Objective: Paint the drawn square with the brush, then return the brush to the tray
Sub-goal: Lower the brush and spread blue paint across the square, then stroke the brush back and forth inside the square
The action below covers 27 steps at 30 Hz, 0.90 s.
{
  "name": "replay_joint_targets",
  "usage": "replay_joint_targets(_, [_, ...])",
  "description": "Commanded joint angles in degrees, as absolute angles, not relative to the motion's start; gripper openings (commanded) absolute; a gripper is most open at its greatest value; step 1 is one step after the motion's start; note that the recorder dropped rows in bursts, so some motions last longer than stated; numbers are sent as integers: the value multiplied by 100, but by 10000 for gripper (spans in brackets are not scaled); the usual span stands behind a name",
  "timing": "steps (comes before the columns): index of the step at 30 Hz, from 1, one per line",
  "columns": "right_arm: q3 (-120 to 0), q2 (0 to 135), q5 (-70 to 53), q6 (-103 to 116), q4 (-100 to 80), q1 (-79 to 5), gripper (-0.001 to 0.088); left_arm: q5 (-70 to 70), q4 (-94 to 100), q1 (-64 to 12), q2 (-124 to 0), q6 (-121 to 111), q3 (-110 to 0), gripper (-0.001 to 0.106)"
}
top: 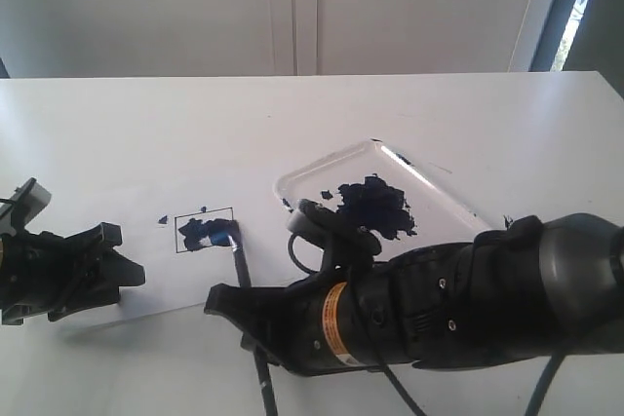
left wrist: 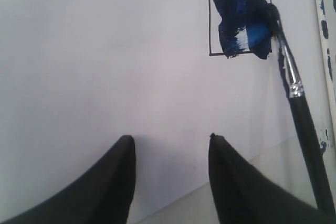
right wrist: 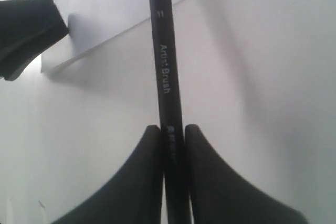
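**Right arm, nearest.** The right gripper (right wrist: 172,132) is closed on the brush (right wrist: 165,66). Its two smooth, black, tapered fingers (right wrist: 142,171) press the handle from either side with no gap showing. The handle is a thin, straight, matte black rod with pale lettering, "11" and "Artist Brush", just ahead of the grip. In the exterior view the handle runs from below the gripper up and away to the paper sheet (top: 161,280).

**Brush tip.** Beyond the black handle is a silvery metal ferrule (left wrist: 295,88), then bristles loaded with dark paint. The bristles touch the drawn square (left wrist: 239,14) at its side nearer the tray. The square is well ahead of the right gripper, at the brush's far end.

**Left arm.** The left gripper (left wrist: 170,140) has its jaws spread wide and holds nothing. It sits at the paper's near edge, short of the square and apart from the brush.

**Drawn square.** It is a thin black outline on flat, matte white paper. Thick dark blue paint with a brighter blue streak covers part of its inside, and some white remains.

**Tray.** The tray (top: 351,165) lies beyond and beside the square, with its edge on the paper. It is glossy white, with rounded corners and a raised rim. A ragged dark blue blot (top: 375,207) fills its middle.

**Table.** The table (top: 487,114) is plain white and smooth.
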<state>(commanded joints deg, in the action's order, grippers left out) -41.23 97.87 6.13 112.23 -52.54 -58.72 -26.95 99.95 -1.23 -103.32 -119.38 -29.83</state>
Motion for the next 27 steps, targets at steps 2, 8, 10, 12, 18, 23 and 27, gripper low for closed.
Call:
replay_joint_targets(2, [-4123,9787,848,11223,-5254,-5872,0,-2695,9995,-123,-10332,-11916,-2983,525])
replay_joint_targets(8, [-4123,9787,1641,11352,-5240,-5895,0,-2695,9995,-123,-10332,-11916,-2983,525])
replay_joint_targets(10, [-4123,9801,1828,11376,-5240,-5893,0,-2695,9995,-123,-10332,-11916,-2983,525])
replay_joint_targets(12, [-4123,9853,1973,11464,-5240,-5893,0,-2695,9995,-123,-10332,-11916,-2983,525])
replay_joint_targets(18, [-4123,10109,2119,11569,-5190,-6040,0,-2728,9995,-123,-10332,-11915,-2983,525])
replay_joint_targets(23, [-4123,10152,2105,11569,-5099,-6053,0,-2728,9995,-123,-10332,-11915,-2983,525])
replay_joint_targets(27, [-4123,10152,1691,11569,-5099,-6053,0,-2728,9995,-123,-10332,-11915,-2983,525])
